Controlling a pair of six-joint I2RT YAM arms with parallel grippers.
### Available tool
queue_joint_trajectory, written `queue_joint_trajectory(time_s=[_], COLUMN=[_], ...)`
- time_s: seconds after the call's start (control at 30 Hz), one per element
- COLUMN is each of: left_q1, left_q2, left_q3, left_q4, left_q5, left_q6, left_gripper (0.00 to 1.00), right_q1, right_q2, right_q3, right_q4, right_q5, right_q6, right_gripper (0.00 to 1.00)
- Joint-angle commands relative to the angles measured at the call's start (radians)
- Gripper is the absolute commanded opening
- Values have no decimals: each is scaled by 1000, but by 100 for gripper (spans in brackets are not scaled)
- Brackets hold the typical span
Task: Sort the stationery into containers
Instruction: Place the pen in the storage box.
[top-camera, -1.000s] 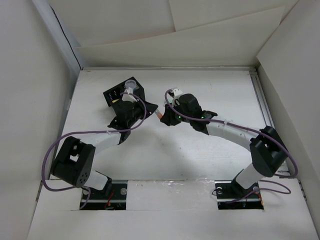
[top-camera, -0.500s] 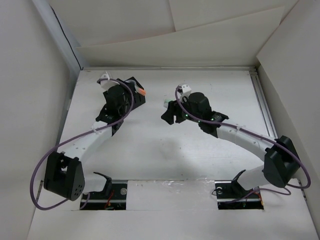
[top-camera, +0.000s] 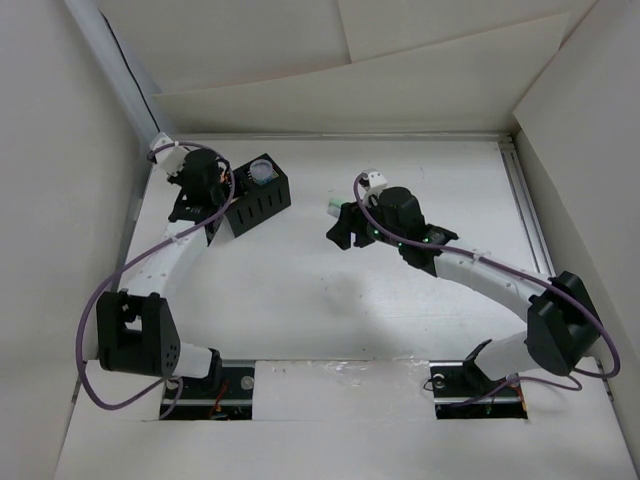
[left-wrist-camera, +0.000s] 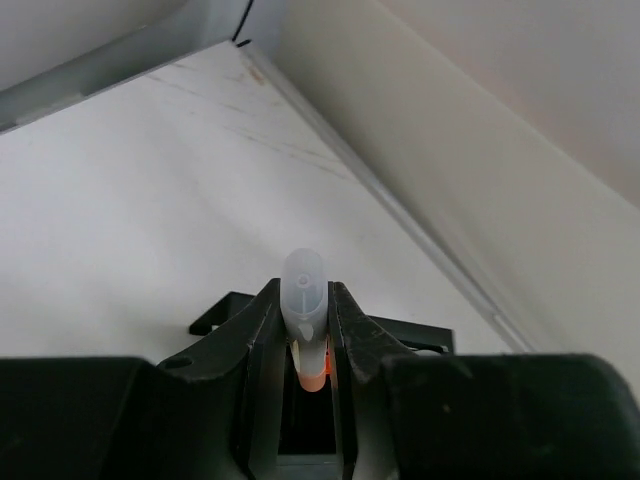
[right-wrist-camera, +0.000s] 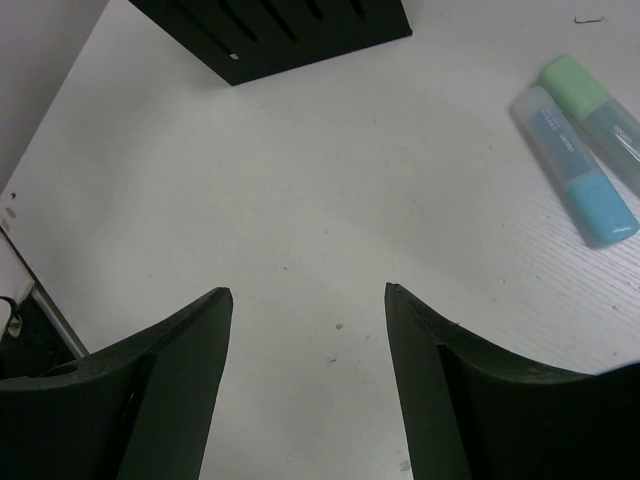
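Two risks, mostly on the left side. Left gripper (left-wrist-camera: 303, 292) is clamped on the orange bar (left-wrist-camera: 312, 371), with the clear cap (left-wrist-camera: 302, 275) poking out past the fingertips, so the hold sits low on the body. A narrow barrel between flat pads could pivot or slide out on any quick swing. Top view puts that hand over the left end of the black organiser box (top-camera: 262, 205). Most of the box is on the hand's inboard side, toward the other arm, so letting go here would drop the bar into its left end. Coming across, the protruding cap could catch the box rim. The box looks light and would likely get shoved or tipped, and a whitish roll (top-camera: 262, 172) already sits in one compartment. Right gripper (right-wrist-camera: 308, 300) is spread wide, holding nothing, hovering over bare table. Blue bar (right-wrist-camera: 575, 165) and green bar (right-wrist-camera: 585, 95) lie ahead and to the right of its fingers, touching side by side, so the jaws could straddle both or knock one rolling. The box is ahead-left of that hand, and both arms heading there together risks a clash.
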Motion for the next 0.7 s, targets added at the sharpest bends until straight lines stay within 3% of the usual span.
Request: queue_joint_trajectory(time_s=[0.0, 0.47, 0.6, 0.67], left_q1=[-3, -35, -44, -44], left_q2=[15, 101, 101, 101], left_q3=[4, -28, -28, -39], left_q4=[-18, 37, 37, 37], left_q5=[-22, -53, -62, -50], left_q6=[-1, 46, 37, 37], left_gripper=[0, 3, 16, 30], right_q1=[-6, -15, -24, -24], right_q2=[-20, -1, 8, 8], right_q3=[3, 3, 3, 3], right_q4=[41, 41, 41, 41], right_q5=[10, 30, 30, 39], right_q6=[11, 11, 11, 11], right_gripper=[69, 69, 71, 72])
